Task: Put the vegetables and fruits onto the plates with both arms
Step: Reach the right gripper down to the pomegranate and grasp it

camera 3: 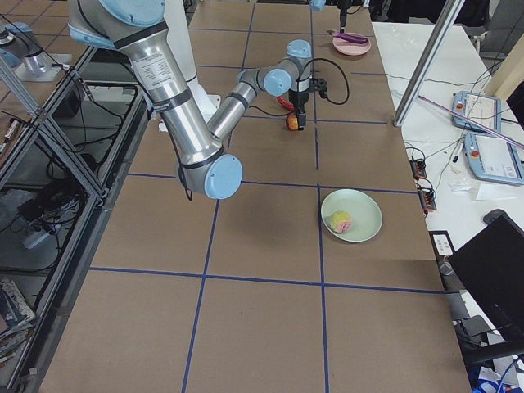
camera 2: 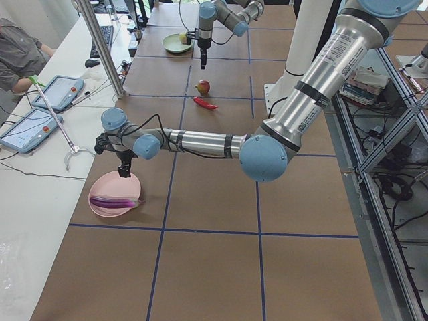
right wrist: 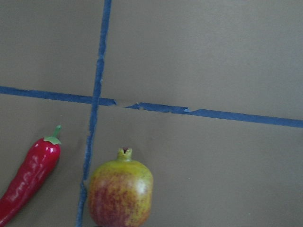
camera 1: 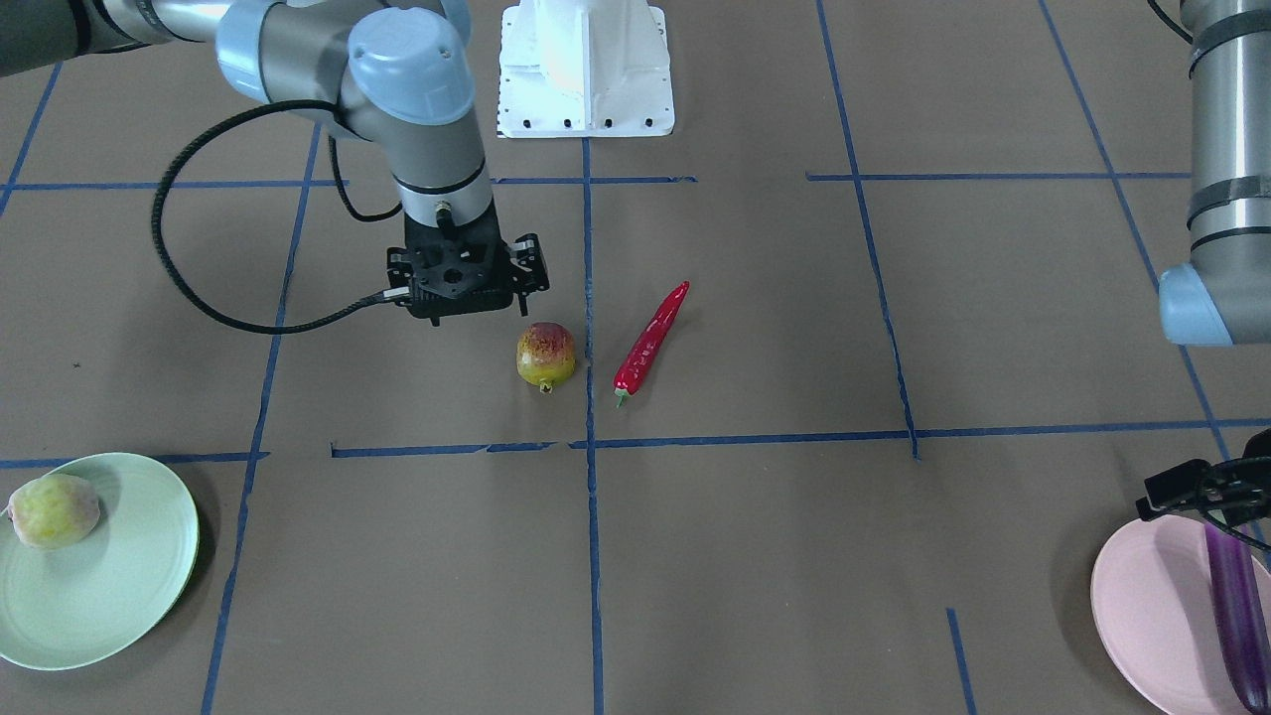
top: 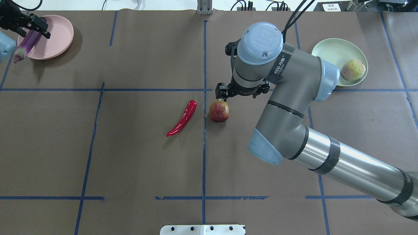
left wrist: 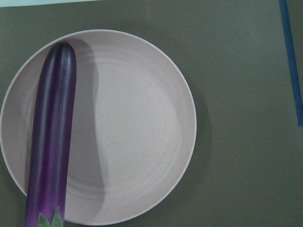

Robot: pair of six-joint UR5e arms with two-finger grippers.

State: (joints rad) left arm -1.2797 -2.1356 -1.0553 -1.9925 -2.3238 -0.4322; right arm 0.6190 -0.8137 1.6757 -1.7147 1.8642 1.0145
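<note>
The red-and-yellow pomegranate (camera 1: 545, 355) (top: 219, 111) (right wrist: 120, 194) stands on the table, with the red chili pepper (camera 1: 650, 343) (top: 183, 119) (right wrist: 28, 177) beside it. My right gripper (camera 1: 465, 288) (top: 241, 91) hangs above the table just beside the pomegranate, open and empty. The peach (camera 1: 55, 509) (top: 353, 69) lies on the mint green plate (camera 1: 109, 586) (top: 329, 52). The purple eggplant (camera 1: 1236, 606) (top: 27, 44) (left wrist: 52, 137) lies on the pink plate (camera 1: 1142, 606) (top: 60, 36) (left wrist: 137, 132), its cap over the rim. My left gripper (camera 1: 1201, 487) (top: 29, 24) hovers over it, open.
The white base block (camera 1: 586, 70) (top: 202, 229) stands at the robot's edge of the table. Blue tape lines cross the brown table top. A side table with tablets (camera 2: 60, 90) and a seated person run along the far edge.
</note>
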